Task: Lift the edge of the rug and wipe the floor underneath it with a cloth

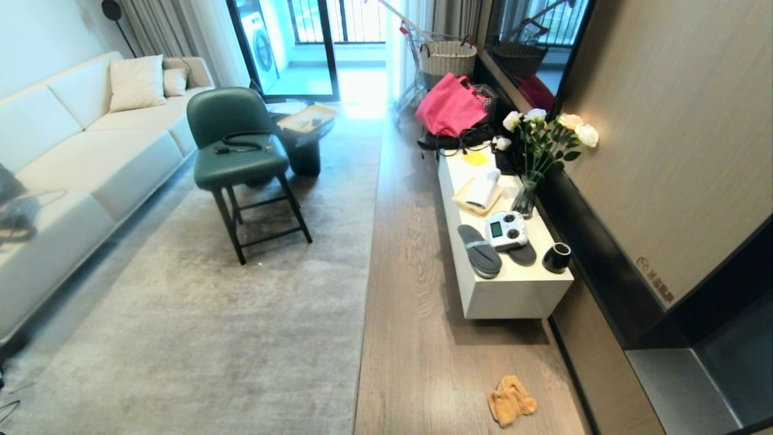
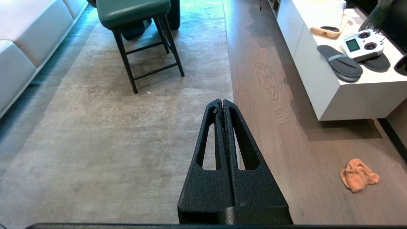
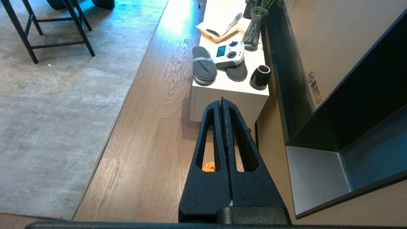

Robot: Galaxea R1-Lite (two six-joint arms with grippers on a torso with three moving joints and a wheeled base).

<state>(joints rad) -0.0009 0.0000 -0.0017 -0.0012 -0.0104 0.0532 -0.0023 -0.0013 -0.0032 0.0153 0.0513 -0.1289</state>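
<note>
the left gripper is clenched with nothing between its fingers, held high above the line where the rug meets the floor. the right gripper is clenched and empty too, held high over the floor in front of the near end of a white cabinet. neither arm shows in the head view.

the cloth lies crumpled on the floor, in the strip between rug and wall, nearer the wall side and just past the near end of the cabinet. in the right wrist view only a bit of it shows through a slot in the gripper's finger. it is well apart from the rug edge, which runs straight along the planks and lies flat. in the left wrist view the cloth sits off to the side of the gripper, not touching it.

a green chair stands on the rug, with a pale sofa beyond it. on the cabinet lie two dark slippers, a white remote resting partly on one of them, a black cup, a tray with a rolled white towel, and a vase of roses. a pink bag sits at the cabinet's far end.
</note>
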